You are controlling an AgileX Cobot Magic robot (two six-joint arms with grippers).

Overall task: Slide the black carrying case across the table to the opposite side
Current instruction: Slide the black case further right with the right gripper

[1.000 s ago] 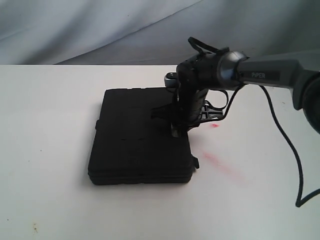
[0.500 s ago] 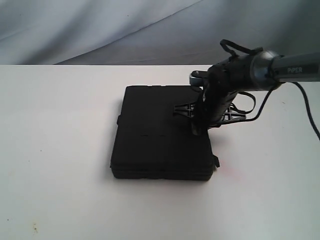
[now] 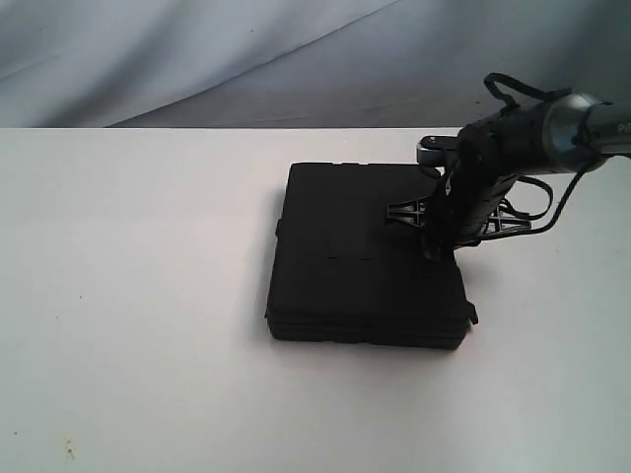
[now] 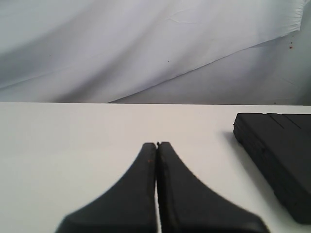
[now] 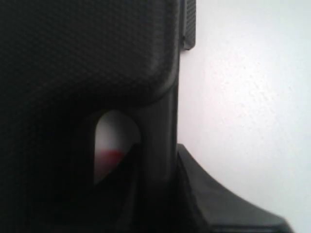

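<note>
while the right end effector (image 3: 434, 250) clamps the black carrying case (image 3: 345, 266) by its handle (image 5: 159, 145), left end effector (image 4: 157, 146) closed empty

The black carrying case (image 3: 355, 266) is a flat, squarish box with a finely textured shell and rounded corners. It lies closed and flat, right of centre in the exterior view, its sides roughly square to the frame. A seam runs around its front edge, and small tabs stick out at its left and lower right sides. In the right wrist view its moulded handle (image 5: 158, 136) frames a rounded opening, through which white surface and a red smear show. The table (image 3: 138, 296) is plain white and far wider than the case, with small specks near the lower left of the frame.
</note>
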